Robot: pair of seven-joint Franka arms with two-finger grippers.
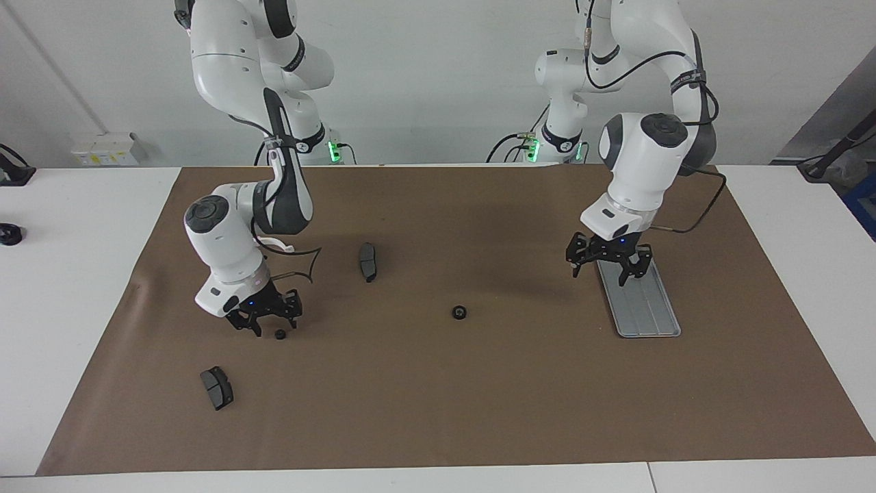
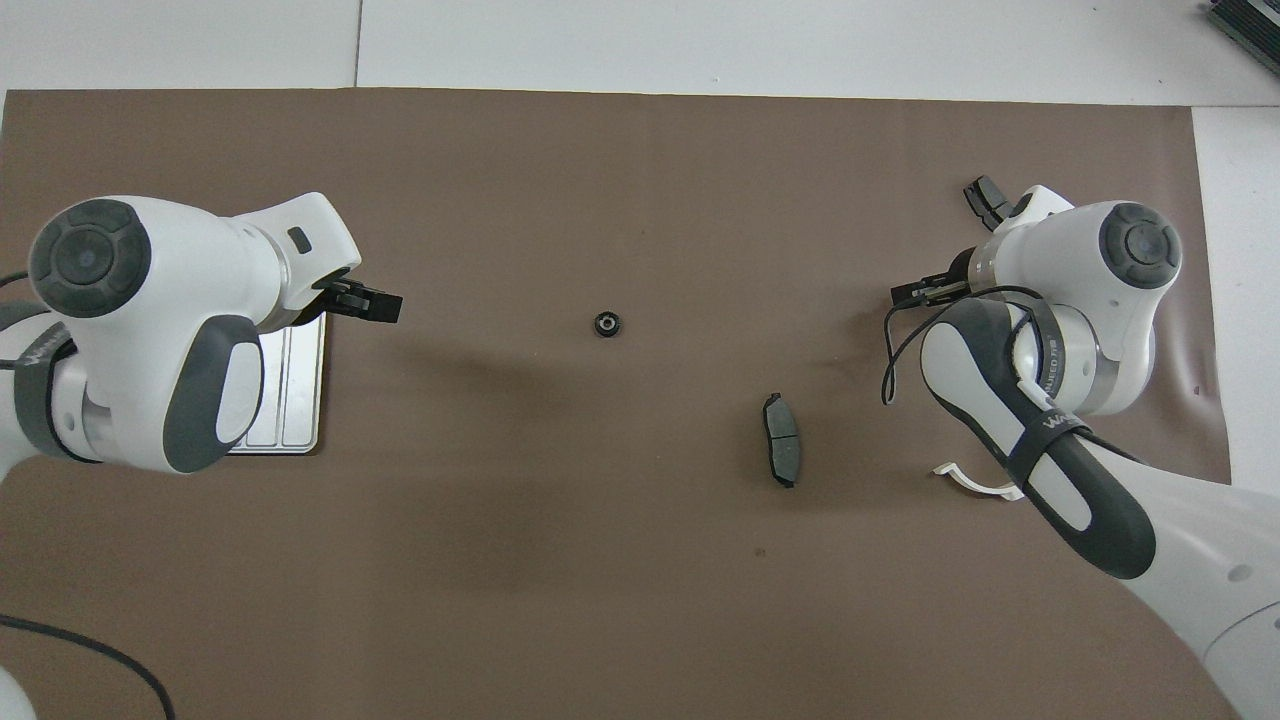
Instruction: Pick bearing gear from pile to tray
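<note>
My white table [image 1: 82, 287]: one brown mat [image 1: 438, 404] bearing a silver ridged tray [image 1: 643, 308], two grey brake pads [image 1: 367, 261] [image 1: 217, 387], two black round gears [image 1: 459, 313] [image 1: 280, 334], one white half-ring bracket [image 2: 975, 483].

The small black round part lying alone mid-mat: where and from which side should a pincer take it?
Across its outer rim, coming straight down from above. The black round part lies flat on the brown mat with its centre hole up, too low for a side approach, and nothing stands close to block the fingers.
</note>
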